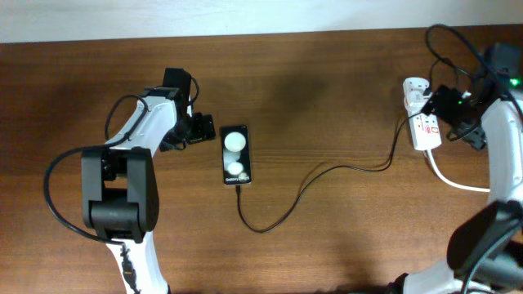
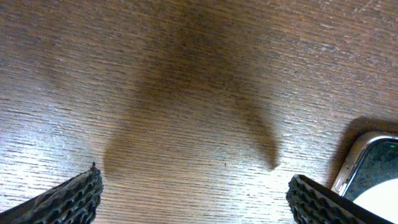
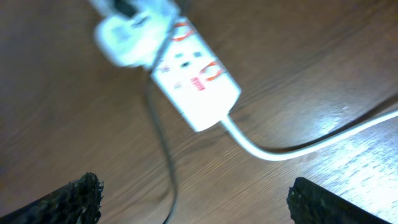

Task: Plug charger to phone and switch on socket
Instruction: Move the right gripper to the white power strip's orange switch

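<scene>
Your right gripper (image 3: 198, 198) is the arm nearer the socket (image 3: 196, 84). In the right wrist view the socket lies at upper centre, above the fingers, with its long axis running upper left to lower right and its red switch marks facing up. The jaws are wide apart and hold nothing. Overhead, the charger (image 1: 310, 184) cable reaches the lower end of the phone (image 1: 235, 154), left of centre; whether it is seated cannot be confirmed. The left gripper (image 2: 196, 200) is spread, empty, just beside the phone.
</scene>
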Controlling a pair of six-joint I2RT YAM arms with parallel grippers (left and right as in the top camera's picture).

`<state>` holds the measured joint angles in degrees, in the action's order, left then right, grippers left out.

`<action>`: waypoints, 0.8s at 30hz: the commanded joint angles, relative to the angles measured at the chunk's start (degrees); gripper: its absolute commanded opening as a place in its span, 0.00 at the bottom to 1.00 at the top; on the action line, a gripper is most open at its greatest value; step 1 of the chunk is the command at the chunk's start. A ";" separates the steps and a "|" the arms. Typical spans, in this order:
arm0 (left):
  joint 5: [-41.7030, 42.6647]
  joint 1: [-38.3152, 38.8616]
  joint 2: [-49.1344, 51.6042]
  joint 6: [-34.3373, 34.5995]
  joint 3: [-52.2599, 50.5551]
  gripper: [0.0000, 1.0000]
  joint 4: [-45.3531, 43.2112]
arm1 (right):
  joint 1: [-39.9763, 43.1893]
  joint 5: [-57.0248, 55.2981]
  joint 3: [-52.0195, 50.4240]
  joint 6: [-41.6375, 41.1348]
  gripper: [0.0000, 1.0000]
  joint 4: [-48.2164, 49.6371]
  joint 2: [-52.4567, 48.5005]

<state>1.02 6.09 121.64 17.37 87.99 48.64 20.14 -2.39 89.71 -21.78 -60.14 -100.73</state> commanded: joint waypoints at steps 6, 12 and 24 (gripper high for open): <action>-0.39 0.13 0.39 -0.24 0.98 0.99 0.07 | 6.56 -1.05 0.17 0.55 0.99 12.55 -18.03; -0.39 0.13 0.39 -0.24 0.98 0.99 0.07 | 6.51 2.14 0.17 0.52 0.99 21.75 -24.72; -0.39 0.13 0.39 -0.24 0.98 0.99 0.07 | 6.45 11.04 0.17 -2.67 0.99 26.53 -26.84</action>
<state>1.02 6.09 121.64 17.37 87.99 48.66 27.83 4.45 90.32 -24.62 -33.12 -124.86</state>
